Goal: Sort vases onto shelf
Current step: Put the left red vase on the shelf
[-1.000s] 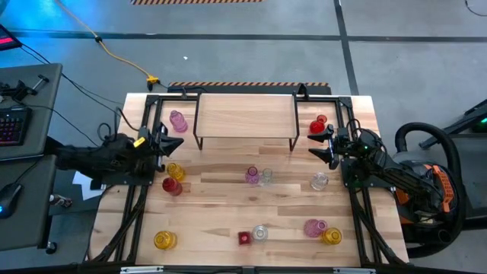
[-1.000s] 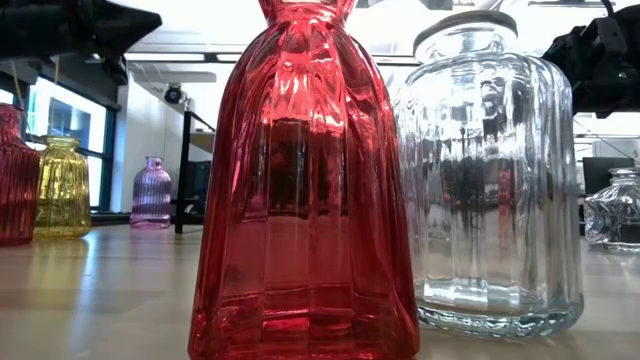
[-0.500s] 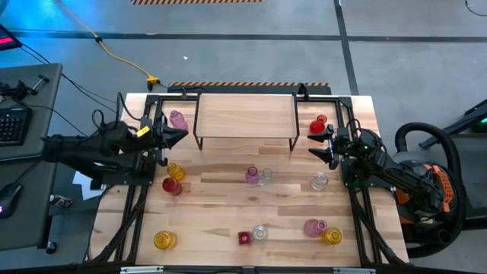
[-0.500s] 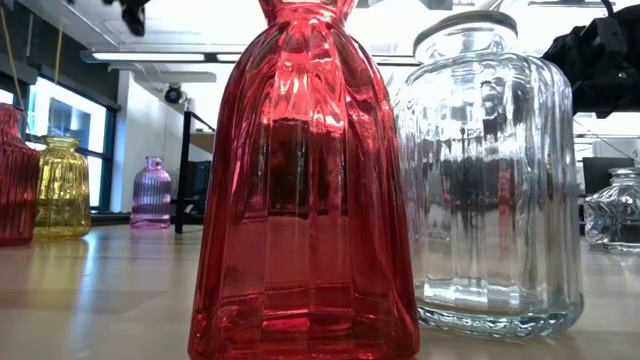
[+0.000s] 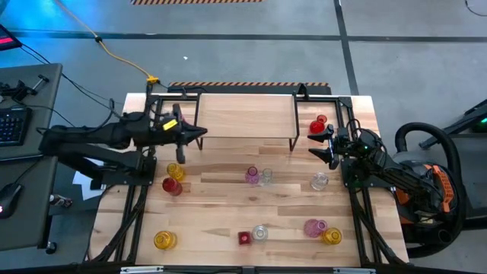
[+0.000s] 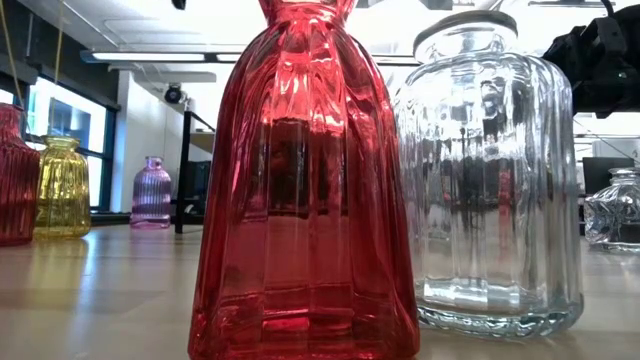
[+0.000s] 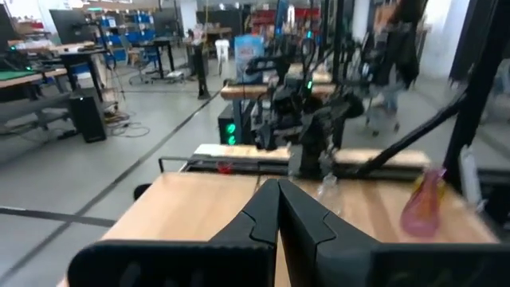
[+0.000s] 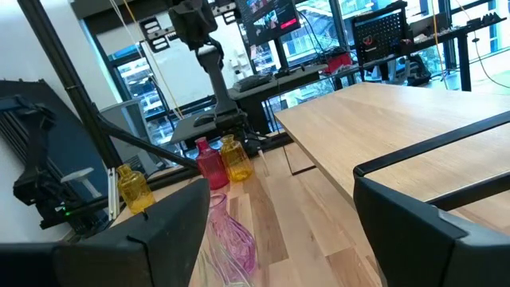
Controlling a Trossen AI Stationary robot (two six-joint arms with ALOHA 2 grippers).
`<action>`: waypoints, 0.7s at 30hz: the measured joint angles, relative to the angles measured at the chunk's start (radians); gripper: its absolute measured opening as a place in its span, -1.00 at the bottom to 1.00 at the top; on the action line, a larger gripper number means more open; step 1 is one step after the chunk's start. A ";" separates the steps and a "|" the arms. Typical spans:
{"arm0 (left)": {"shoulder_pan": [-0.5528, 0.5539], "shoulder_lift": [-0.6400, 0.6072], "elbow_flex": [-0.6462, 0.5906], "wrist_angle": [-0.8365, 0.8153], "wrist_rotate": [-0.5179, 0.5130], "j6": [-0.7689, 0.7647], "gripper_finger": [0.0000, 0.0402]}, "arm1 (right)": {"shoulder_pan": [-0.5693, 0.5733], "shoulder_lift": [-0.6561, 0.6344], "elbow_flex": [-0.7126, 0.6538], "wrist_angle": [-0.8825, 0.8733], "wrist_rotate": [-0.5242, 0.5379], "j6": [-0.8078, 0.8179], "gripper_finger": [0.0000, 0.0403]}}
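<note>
Open right tool (image 8: 279, 231) faces shelf (image 8: 398, 119), pink vase (image 8: 231, 239) below.

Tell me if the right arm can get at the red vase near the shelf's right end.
Probably yes. The right hand is open and empty, right beside the red vase, with nothing between them.

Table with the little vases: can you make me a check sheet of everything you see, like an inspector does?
Surface: wooden table, bare between the vases.
Job's things: shelf at the back, no vases on top; red vase beside its right end; eleven more vases spread over the table, such as a yellow vase and a pink vase.
Clutter: nothing seen on the table.
Claws: left claw shut, holding nothing, at the shelf's left edge; right claw open, next to the red vase.
Cables: yellow cable on the floor behind.
Surroundings: desk with a keyboard to the left.
</note>
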 joint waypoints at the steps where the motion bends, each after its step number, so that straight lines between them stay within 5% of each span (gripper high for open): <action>1: 0.004 0.021 0.012 0.002 0.000 0.018 -1.00 | 0.000 0.000 0.000 0.000 0.000 0.000 0.50; 21: 0.013 0.376 0.104 0.001 0.113 0.146 -1.00 | 0.000 0.000 0.000 0.000 0.000 0.000 0.50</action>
